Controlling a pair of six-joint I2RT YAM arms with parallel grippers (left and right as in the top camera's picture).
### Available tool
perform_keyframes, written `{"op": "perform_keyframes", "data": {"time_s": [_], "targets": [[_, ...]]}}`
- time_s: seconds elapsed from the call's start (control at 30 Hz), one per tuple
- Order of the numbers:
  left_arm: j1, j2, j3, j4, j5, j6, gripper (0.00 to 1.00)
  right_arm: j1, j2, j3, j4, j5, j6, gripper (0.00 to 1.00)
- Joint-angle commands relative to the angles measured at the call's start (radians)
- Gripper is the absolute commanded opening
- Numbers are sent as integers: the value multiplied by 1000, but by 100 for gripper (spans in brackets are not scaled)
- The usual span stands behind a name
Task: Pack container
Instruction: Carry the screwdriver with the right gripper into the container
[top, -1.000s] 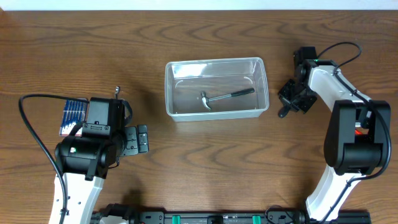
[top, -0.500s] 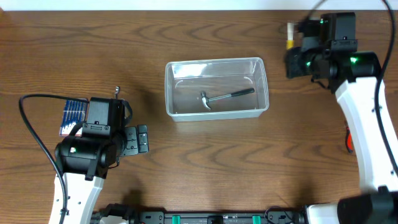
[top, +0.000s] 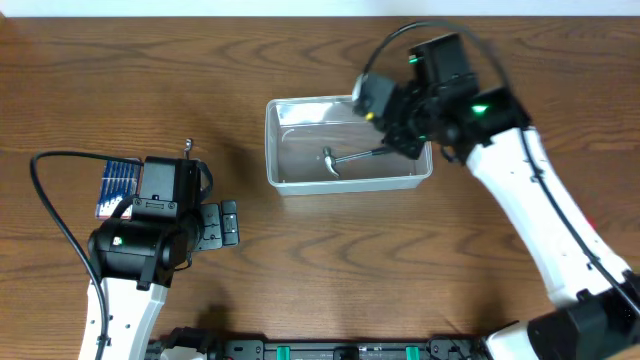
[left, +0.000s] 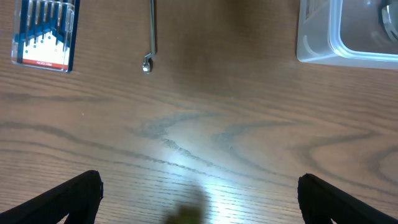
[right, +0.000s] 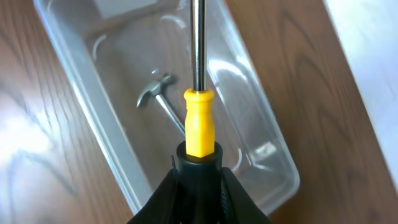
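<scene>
The left arm sits at the near left of the table (top: 300, 280), bent over on itself. The left gripper (top: 228, 222) points mostly down, well above the wood. Its two fingers are wide apart, with nothing between them. Just behind that arm lies a blue pack of tools (top: 118, 185), and a thin metal tool (top: 188, 148) lies beside the pack.

The right arm starts at the near right and reaches far up and to the left. The right gripper (top: 395, 115) hangs over the right end of the container (top: 272, 150). In the right wrist view, the right gripper (right: 199, 168) is squeezed tight on a screwdriver (right: 199, 121) by its yellow handle. The silver shaft points straight away from the gripper, out over the container (right: 74, 81). The tip runs out of the picture.

The container is in the middle of the table, on the far side. Its open side faces up. Its long side runs left to right. A hammer (top: 360, 155) lies flat inside it, head to the left and handle to the right.
</scene>
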Motion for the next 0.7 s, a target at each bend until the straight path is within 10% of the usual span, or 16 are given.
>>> {"op": "perform_keyframes", "data": {"time_s": [0.0, 0.67], "targets": [[-5, -2, 21, -3, -2, -1, 98, 32, 56, 6, 4, 47, -150, 1], [-5, -2, 21, -3, -1, -24, 98, 45, 416, 6, 85, 54, -168, 1]]}}
